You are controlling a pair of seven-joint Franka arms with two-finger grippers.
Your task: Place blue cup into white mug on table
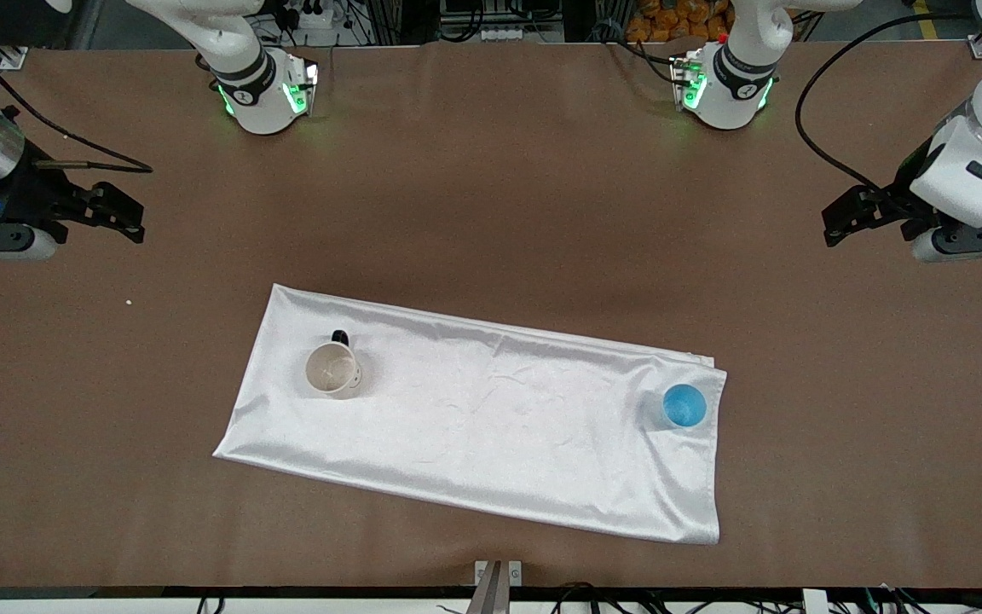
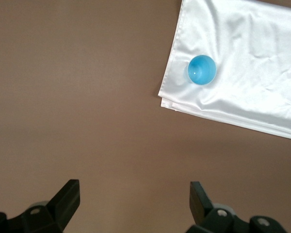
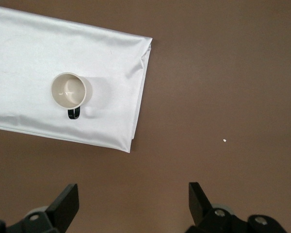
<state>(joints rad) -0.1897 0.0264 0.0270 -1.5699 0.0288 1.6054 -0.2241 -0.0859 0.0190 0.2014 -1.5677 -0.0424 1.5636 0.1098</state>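
a wide brown table (image 1: 491, 213) seen from above, with a white satin cloth (image 1: 491, 426) spread across its middle, lying at a slight slant. the blue cup (image 1: 684, 406) stands upright with its mouth up on the corner of the cloth toward the left arm's end of the table. the white mug (image 1: 333, 369) stands upright on the cloth toward the right arm's end, well apart from the cup, its pale inside empty and its black handle pointing away from the front camera. the left gripper (image 1: 836, 223) hangs over bare table at the left arm's end, its jaws spread wide and holding nothing; the left wrist view shows the blue cup (image 2: 201, 70) ahead of it on the cloth's folded corner. the right gripper (image 1: 129, 217) hangs over bare table at the right arm's end, its jaws also wide apart and empty, and this arm waits; its wrist view looks down on the white mug (image 3: 69, 91). nothing has been picked up yet. the cup looks like thin, light plastic, smooth and probably slippery, so it could tip or slide on the satin if nudged. a sensible hold would be across the rim, one finger inside and one outside, or a gentle squeeze on the outer wall.
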